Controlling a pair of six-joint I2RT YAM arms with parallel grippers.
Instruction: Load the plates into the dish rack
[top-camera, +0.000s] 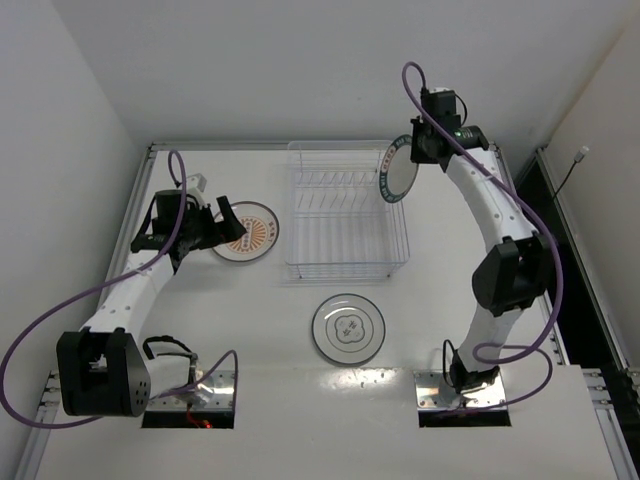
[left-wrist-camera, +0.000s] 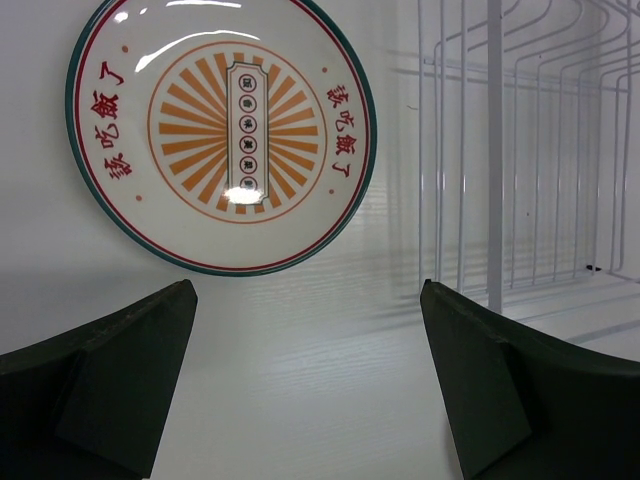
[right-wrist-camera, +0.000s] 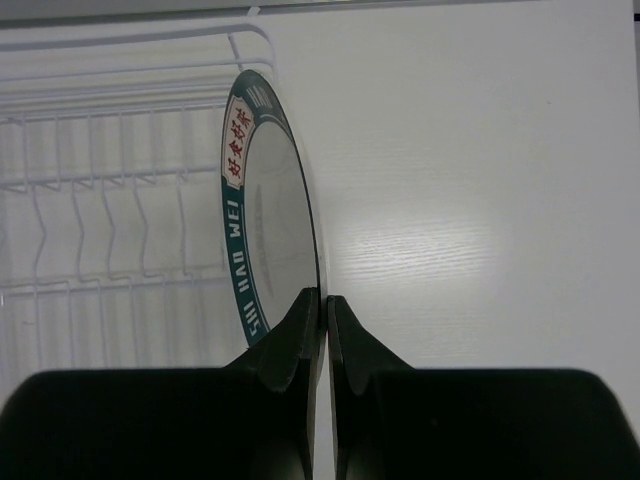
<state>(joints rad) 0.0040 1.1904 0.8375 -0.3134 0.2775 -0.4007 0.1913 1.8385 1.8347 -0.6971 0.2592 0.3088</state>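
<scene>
Teal-rimmed plate (right-wrist-camera: 262, 200) is hanging edge-on at the dish rack's (top-camera: 345, 268) right wall, its upper edge hidden inside the right claw (right-wrist-camera: 322, 300) clamping it. Orange plate (left-wrist-camera: 222, 135) is lying left of the rack, with the left claw (left-wrist-camera: 308, 290) gaping beside it. Grey plate (top-camera: 348, 328) is sitting on the worktop (top-camera: 250, 320).

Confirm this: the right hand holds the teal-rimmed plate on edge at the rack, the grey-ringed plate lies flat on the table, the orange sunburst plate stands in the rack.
Wrong on one point: the orange sunburst plate lies flat on the table left of the rack, as the top external view shows. The rest holds.
</scene>
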